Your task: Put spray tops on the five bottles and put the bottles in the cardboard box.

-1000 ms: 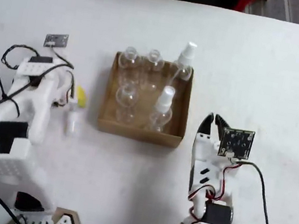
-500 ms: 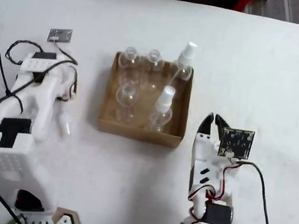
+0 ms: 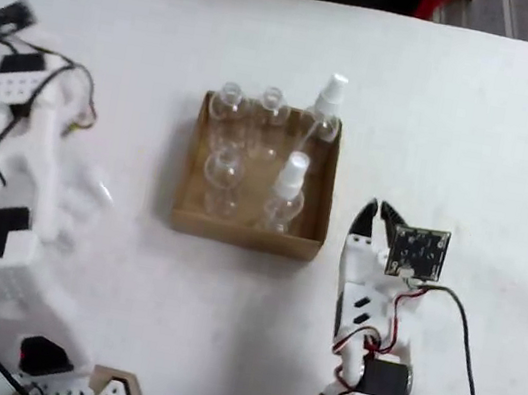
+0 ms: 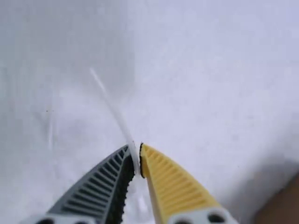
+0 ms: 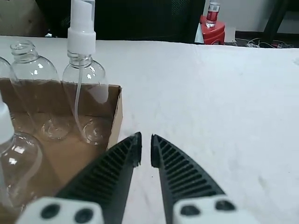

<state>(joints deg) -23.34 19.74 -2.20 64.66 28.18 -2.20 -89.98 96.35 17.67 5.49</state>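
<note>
So far, all five bottles stand in the cardboard box [image 3: 248, 233], so the boxing side looks settled. Only two of them wear spray tops, though: the far-right bottle [image 3: 324, 118] and the near-right bottle [image 3: 285, 201]. The far-left bottle [image 3: 227, 102], the far-middle bottle [image 3: 271, 106] and the near-left bottle [image 3: 224, 169] stand open-necked, so I judge the capping less than half done.

My left tool [image 4: 137, 151] is clenched on the thin white tube of a spray top [image 4: 112, 105], held over bare table [image 4: 224, 70]. My left arm [image 3: 11, 135] is well to the left of the box. That top looks meant for one of the open necks, and two more would be needed after it.

My right tool [image 5: 145, 149] is closed to a sliver on nothing, just beside the box's near right corner.
</note>
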